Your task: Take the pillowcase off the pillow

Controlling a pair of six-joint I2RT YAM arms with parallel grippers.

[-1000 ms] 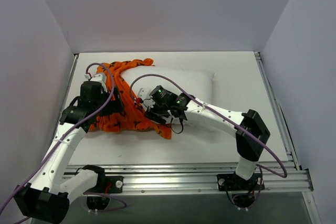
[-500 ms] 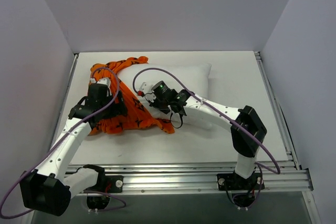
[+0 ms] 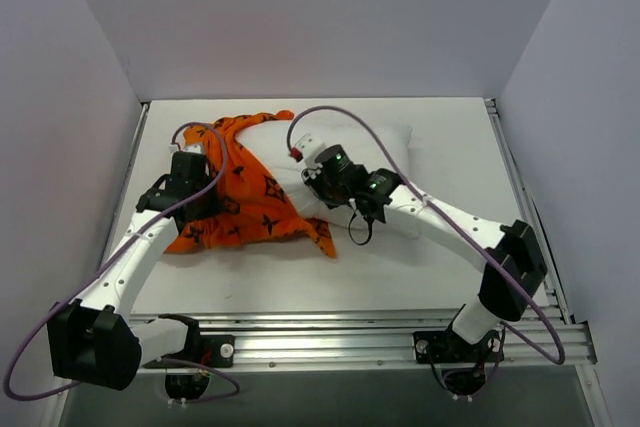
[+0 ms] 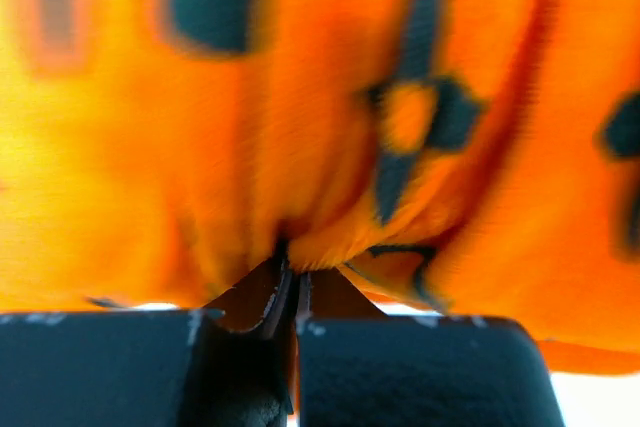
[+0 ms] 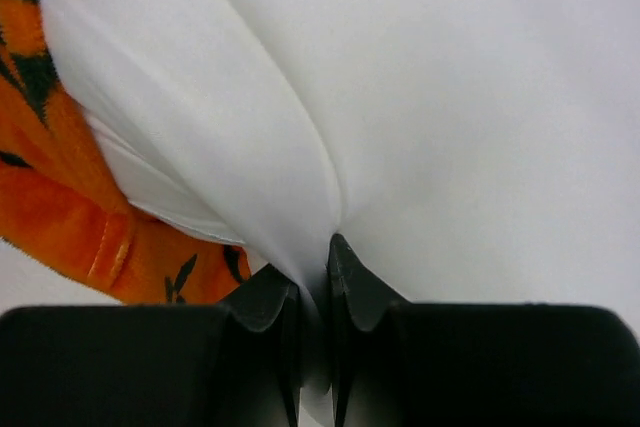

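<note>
Top external view: a soft bright orange pillowcase printed with black flower and star motifs point(image 3: 250, 197) is seen bunched over the left end of a plump plain white pillow point(image 3: 350, 142). Both lie on a white tabletop point(image 3: 450, 147), towards its far left part. The orange cloth is spread in a rumpled fan from the far left edge of the pillow down to a near corner. The middle and right of the pillow are left bare.

Left wrist view: the left gripper point(image 4: 290, 282) is recorded at the left side of the pillowcase. Its dark fingertips point(image 4: 255, 297) are pressed together, and a fold of the orange fabric is pinched between them. The rest of the frame is filled by blurred orange cloth.

Right wrist view: the right gripper point(image 5: 315, 277) is recorded on the bare pillow, just right of the pillowcase edge. A raised fold of white fabric is nipped between its black fingertips point(image 5: 265, 302), which are almost closed. The orange hem is seen at the left, partly tucked under the white fold.
</note>
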